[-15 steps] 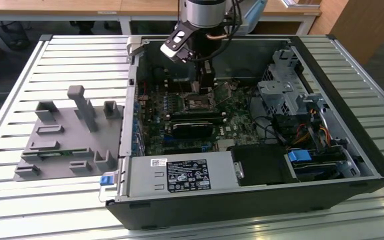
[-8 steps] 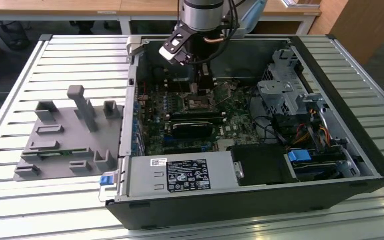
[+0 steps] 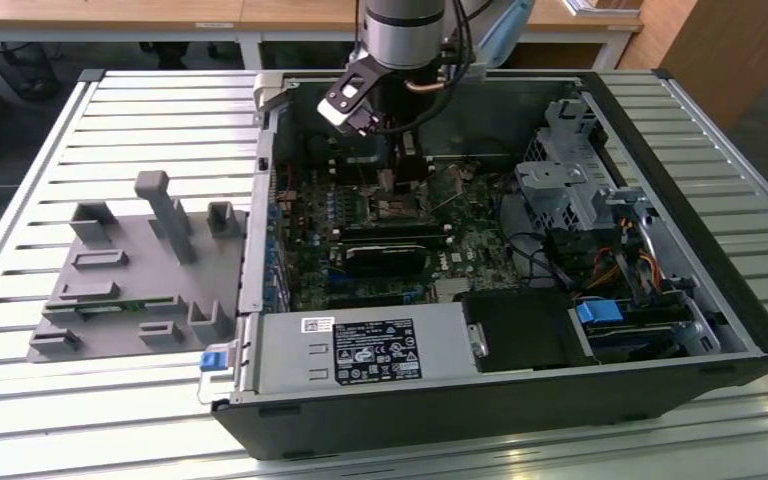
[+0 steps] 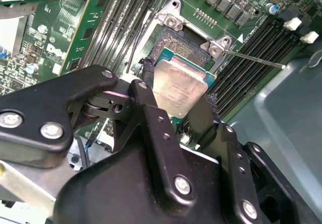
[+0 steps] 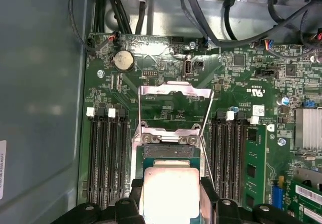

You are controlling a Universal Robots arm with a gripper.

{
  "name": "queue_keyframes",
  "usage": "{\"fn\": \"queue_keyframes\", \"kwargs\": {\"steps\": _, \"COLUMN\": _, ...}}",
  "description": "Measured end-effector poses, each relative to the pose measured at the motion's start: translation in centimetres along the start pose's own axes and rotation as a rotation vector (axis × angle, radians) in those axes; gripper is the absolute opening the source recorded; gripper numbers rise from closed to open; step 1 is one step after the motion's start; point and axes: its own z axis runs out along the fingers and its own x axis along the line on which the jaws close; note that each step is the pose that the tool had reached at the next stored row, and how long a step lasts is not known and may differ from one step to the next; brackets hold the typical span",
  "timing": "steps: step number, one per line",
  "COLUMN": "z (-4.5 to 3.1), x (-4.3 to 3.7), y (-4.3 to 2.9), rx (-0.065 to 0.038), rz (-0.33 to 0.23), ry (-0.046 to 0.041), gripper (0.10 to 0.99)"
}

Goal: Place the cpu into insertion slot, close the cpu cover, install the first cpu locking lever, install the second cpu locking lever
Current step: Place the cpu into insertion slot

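Hidden: insertion slot largely covered by cpu; whether seated, cannot tell
Gripper: gripper clamped on cpu's two opposite edges
Cpu: over slot, cpu cover raised

Matt silvery metal cpu

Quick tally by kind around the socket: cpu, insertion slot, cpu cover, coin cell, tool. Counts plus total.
cpu: 1, gripped in the tool
insertion slot: 1
cpu cover: 1, swung open
coin cell: 1
tool: 1
Total: 5
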Motion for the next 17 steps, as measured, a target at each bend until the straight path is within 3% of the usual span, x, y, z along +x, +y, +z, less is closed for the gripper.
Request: {"fn": "queue_keyframes", "kwargs": {"steps": 17, "z": 1.88, "x": 0.41, "y": -0.35, "rx": 0.000, "rz": 0.000, "ry": 0.0001, "gripper": 0.525}}
